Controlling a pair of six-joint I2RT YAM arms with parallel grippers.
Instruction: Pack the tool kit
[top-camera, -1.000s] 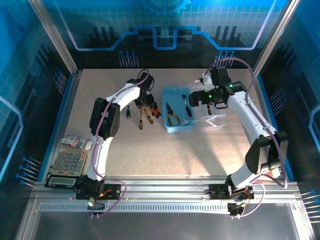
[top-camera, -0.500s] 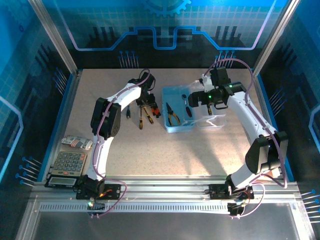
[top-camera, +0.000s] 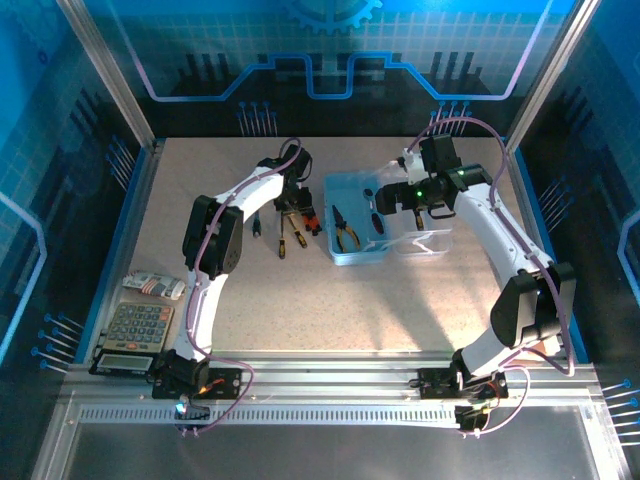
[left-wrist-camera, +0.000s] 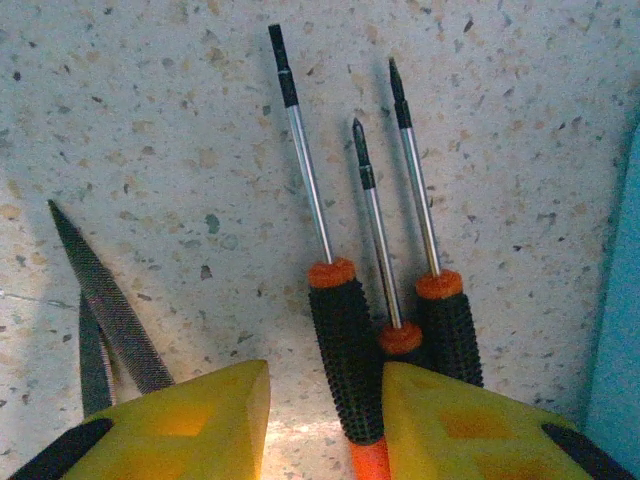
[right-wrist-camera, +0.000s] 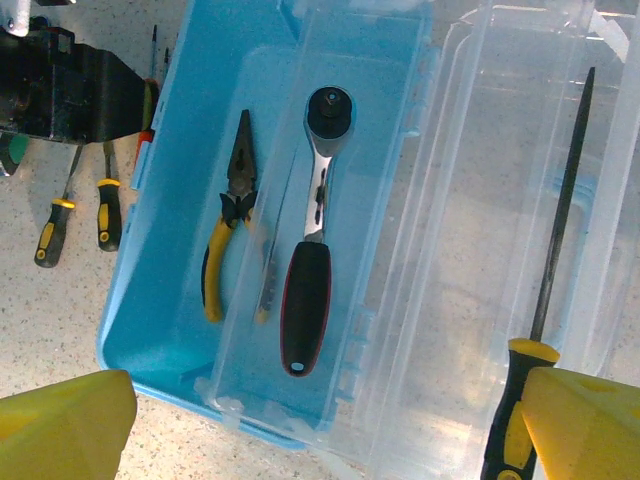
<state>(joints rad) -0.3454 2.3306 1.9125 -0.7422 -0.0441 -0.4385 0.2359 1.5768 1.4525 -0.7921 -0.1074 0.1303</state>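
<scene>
Left gripper (left-wrist-camera: 326, 405) sits low over the speckled table (left-wrist-camera: 150, 120). Its yellow fingers (left-wrist-camera: 190, 425) are narrowly parted astride the black handle of one of three orange-collared screwdrivers (left-wrist-camera: 345, 340), whose tips point to 12 o'clock. The left pad is just clear of that handle. At 8 o'clock lies a dark, rough-faced file (left-wrist-camera: 110, 305).

Right gripper (right-wrist-camera: 330, 430) hovers, spread wide, above the pale-blue box (right-wrist-camera: 165, 300), which holds yellow-handled pliers (right-wrist-camera: 222, 250) and a ratchet (right-wrist-camera: 310, 240). At 3 o'clock the clear lid (right-wrist-camera: 470, 250) lies open with a long yellow-collared tool (right-wrist-camera: 560, 220) resting on it.
</scene>
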